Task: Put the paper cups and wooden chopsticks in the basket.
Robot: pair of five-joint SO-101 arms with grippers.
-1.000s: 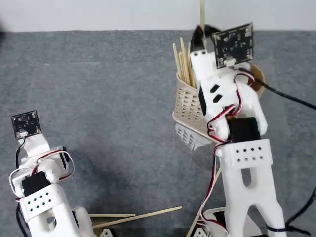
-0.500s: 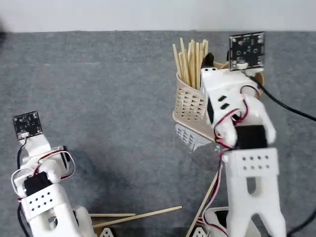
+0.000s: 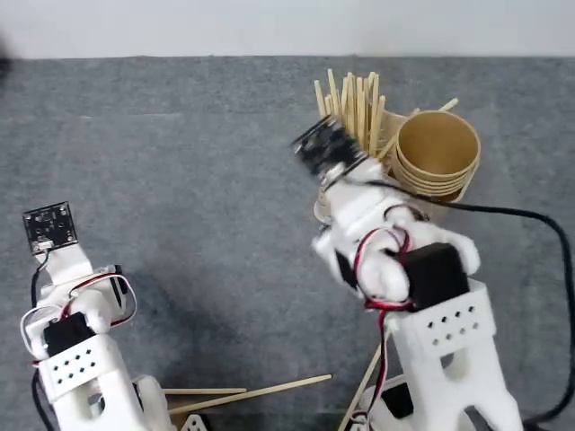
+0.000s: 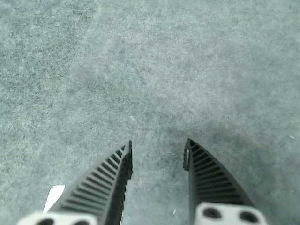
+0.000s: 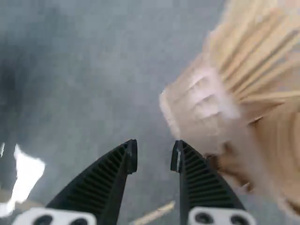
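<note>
A pale lattice basket point(image 5: 197, 101) stands at the far right of the table, with a bundle of wooden chopsticks point(image 3: 355, 101) upright in it. A stack of brown paper cups point(image 3: 437, 151) sits just right of the bundle. My right gripper point(image 5: 154, 149) hangs open and empty above the carpet beside the basket. That arm point(image 3: 395, 269) covers most of the basket from above. Two loose chopsticks point(image 3: 260, 391) lie near the front edge, and another chopstick point(image 3: 364, 388) lies by the right arm's base. My left gripper point(image 4: 157, 147) is open over bare carpet at the front left.
The grey carpet point(image 3: 198, 180) stretches across the table's middle and left. The left arm point(image 3: 72, 332) stands at the front left corner. A black cable point(image 3: 530, 220) runs off to the right. A white wall borders the far edge.
The right arm held a chopstick upright over the basket, let it go into the bundle, then pulled back and swung left, uncovering the paper cups. The left arm stayed still.
</note>
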